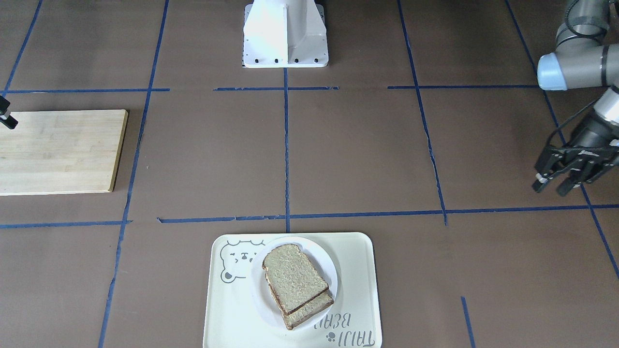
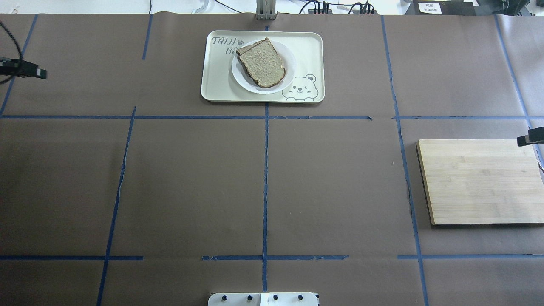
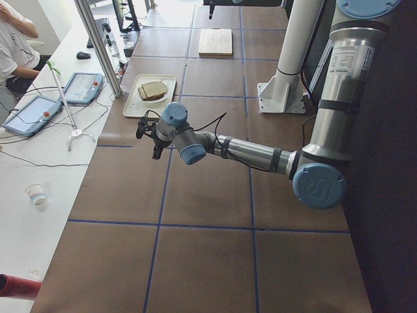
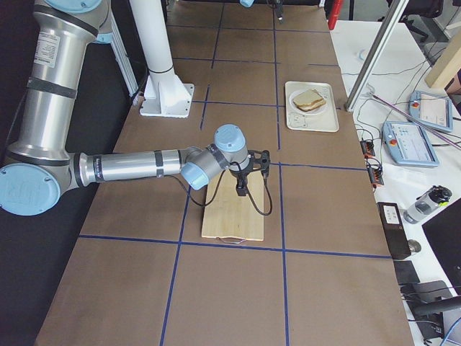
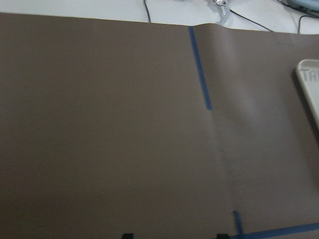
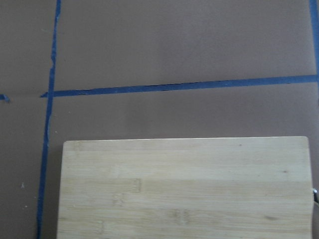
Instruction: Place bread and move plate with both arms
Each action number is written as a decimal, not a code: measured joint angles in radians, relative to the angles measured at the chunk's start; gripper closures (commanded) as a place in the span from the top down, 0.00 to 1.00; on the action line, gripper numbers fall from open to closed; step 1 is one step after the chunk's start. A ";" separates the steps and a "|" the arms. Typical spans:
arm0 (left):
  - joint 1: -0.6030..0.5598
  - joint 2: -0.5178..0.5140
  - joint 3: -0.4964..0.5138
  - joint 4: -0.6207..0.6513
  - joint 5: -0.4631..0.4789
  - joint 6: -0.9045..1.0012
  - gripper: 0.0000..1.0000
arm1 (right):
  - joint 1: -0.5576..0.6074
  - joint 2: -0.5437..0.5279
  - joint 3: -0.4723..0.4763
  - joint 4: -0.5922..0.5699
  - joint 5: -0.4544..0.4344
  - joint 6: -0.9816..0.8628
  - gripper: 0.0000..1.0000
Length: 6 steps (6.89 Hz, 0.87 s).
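With the bread [image 1: 292, 275] lying flat on a second slice [image 1: 314, 309] on the plate [image 1: 329, 266], inside the bear tray [image 1: 360, 290], the job looks all but done, so hold both arms wide of that loose stack. Your left gripper [image 1: 551, 186] hangs spread and empty, and the right gripper is open and empty above the bamboo board [image 2: 480, 182]. The crumb is speckled and dark-crusted, the plate round and glossy.
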 measured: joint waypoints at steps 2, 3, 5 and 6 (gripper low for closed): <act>-0.169 0.034 -0.016 0.277 -0.007 0.488 0.75 | 0.129 0.007 -0.011 -0.243 0.021 -0.341 1.00; -0.244 0.038 -0.019 0.438 -0.043 0.674 0.81 | 0.194 0.011 -0.013 -0.358 0.023 -0.501 1.00; -0.343 0.052 -0.045 0.714 -0.182 0.814 1.00 | 0.275 0.014 -0.013 -0.485 0.023 -0.668 1.00; -0.368 0.098 -0.086 0.798 -0.212 0.864 1.00 | 0.292 0.013 -0.012 -0.516 0.026 -0.703 1.00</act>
